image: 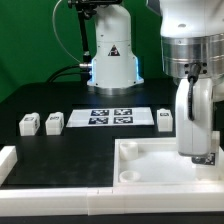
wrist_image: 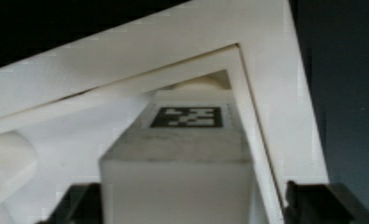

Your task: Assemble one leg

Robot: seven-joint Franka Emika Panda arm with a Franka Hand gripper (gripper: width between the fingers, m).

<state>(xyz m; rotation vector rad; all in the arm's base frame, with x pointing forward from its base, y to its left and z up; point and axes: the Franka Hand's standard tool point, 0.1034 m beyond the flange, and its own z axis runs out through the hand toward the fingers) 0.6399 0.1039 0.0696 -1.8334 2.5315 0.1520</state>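
While my jaws are open around the leg [wrist_image: 184,165] above the tray-like part [image: 150,165], it seems light, rigid, smooth plastic, likely to slip if gripped unevenly.

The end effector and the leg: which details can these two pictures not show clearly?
- Exterior view: the end effector fingertips merge with the leg and white tray-like part; contact unclear.
- Wrist view: the leg bottom end is cut off by the frame; fingers show only as dark edges.
- Exterior view: tags on the three loose legs are too small.
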